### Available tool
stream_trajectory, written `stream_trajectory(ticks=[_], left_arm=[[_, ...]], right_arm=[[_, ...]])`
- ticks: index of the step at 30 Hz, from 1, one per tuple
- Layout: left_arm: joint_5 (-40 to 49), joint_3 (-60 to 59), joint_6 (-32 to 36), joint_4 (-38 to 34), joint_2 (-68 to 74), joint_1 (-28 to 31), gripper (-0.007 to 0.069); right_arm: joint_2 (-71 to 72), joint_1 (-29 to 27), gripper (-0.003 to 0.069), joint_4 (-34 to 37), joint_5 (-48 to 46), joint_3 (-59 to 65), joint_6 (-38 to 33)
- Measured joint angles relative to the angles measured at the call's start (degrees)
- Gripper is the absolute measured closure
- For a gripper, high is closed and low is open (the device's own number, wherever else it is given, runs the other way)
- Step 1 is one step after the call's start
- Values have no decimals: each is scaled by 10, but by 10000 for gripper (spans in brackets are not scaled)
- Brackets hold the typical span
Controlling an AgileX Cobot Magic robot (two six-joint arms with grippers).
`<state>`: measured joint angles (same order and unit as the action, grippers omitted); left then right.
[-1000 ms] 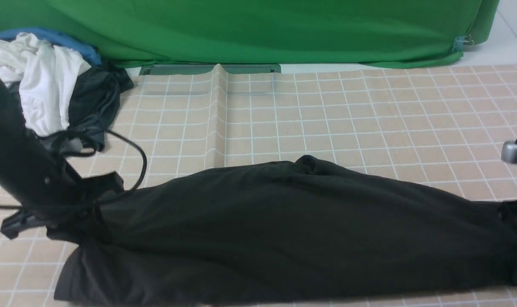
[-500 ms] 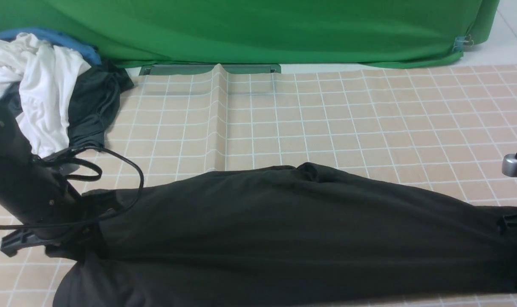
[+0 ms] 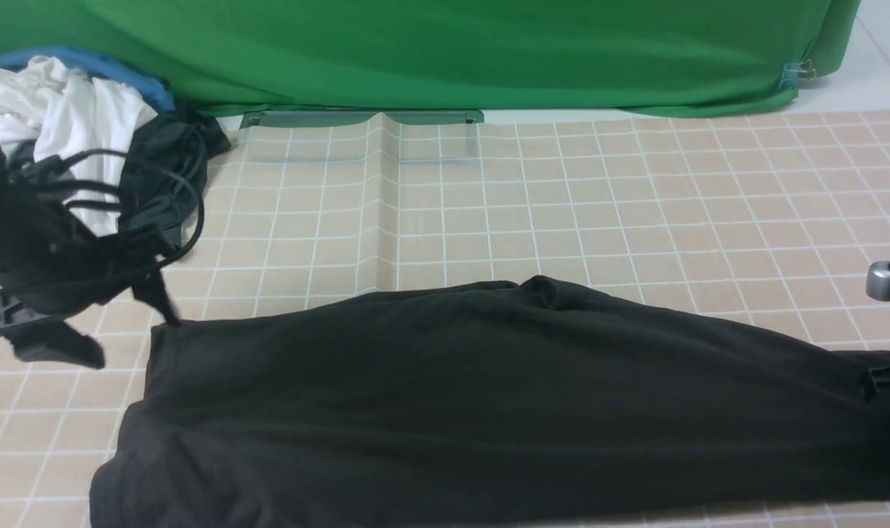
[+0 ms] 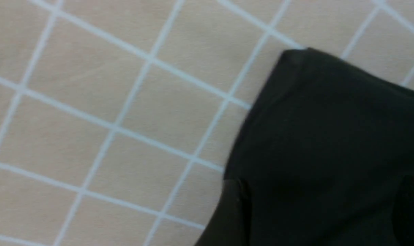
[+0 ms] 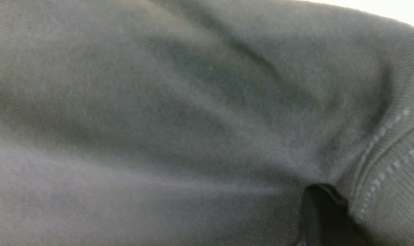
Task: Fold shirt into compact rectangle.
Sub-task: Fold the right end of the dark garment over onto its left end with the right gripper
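Observation:
The black shirt point(image 3: 489, 403) lies as a long band across the front of the checked mat point(image 3: 562, 205). Its left end lies flat, and one corner point(image 4: 316, 102) shows in the left wrist view. My left gripper point(image 3: 100, 330) hangs just left of that end. It is open and holds nothing, with its dark fingers point(image 4: 234, 212) spread wide above the corner. At the far right edge my right gripper point(image 3: 885, 381) is shut on the shirt's right end. Grey-looking knit fabric point(image 5: 159, 119) with a stitched hem fills the right wrist view around one dark finger point(image 5: 324, 215).
A heap of white, dark grey and blue garments point(image 3: 78, 139) lies at the back left, close behind my left arm and its cables. A green backdrop cloth point(image 3: 445, 51) closes off the back. A raised ridge point(image 3: 382, 205) runs through the mat.
My left gripper opened, let go of the shirt's left end and drew up and away to the left. That end dropped flat. The right gripper stayed put.

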<state>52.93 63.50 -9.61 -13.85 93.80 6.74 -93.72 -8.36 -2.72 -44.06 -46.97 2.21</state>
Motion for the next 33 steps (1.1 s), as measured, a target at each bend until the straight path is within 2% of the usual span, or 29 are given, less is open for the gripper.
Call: stream_trajectory(ticks=[2, 4, 7, 8, 12, 14, 16, 25, 28, 30, 31, 33], left_arm=[[0, 0, 7, -15, 1, -1, 59], [-1, 0, 9, -22, 2, -1, 65], [-14, 1, 24, -25, 4, -1, 76], [-14, 2, 25, -25, 4, -1, 78], [-8, 27, 27, -18, 5, -1, 106], [5, 42, 27, -18, 5, -1, 111], [11, 56, 33, -19, 5, -1, 120], [12, 68, 35, -30, 5, -1, 122], [12, 68, 35, -30, 5, -1, 123], [12, 68, 35, -30, 5, -1, 123], [12, 68, 35, -30, 5, -1, 123], [12, 68, 37, -27, 5, -1, 123]], right_arm=[[0, 0, 596, -3, 1, 0, 0], [0, 0, 545, -5, 3, 0, 0], [0, 0, 393, -8, 11, 0, 0], [0, 0, 365, -8, 12, 0, 0], [0, 0, 93, -12, 33, 0, 0], [0, 0, 52, -16, 43, 0, 1], [0, 0, 42, -19, 54, 0, 1], [-31, 0, 97, -17, 57, -6, 15], [-35, 0, 210, -5, 52, -9, 16], [-35, 1, 336, 9, 50, -9, 15], [-35, 1, 436, 11, 50, -9, 14], [-37, 1, 544, 6, 50, -11, 13]])
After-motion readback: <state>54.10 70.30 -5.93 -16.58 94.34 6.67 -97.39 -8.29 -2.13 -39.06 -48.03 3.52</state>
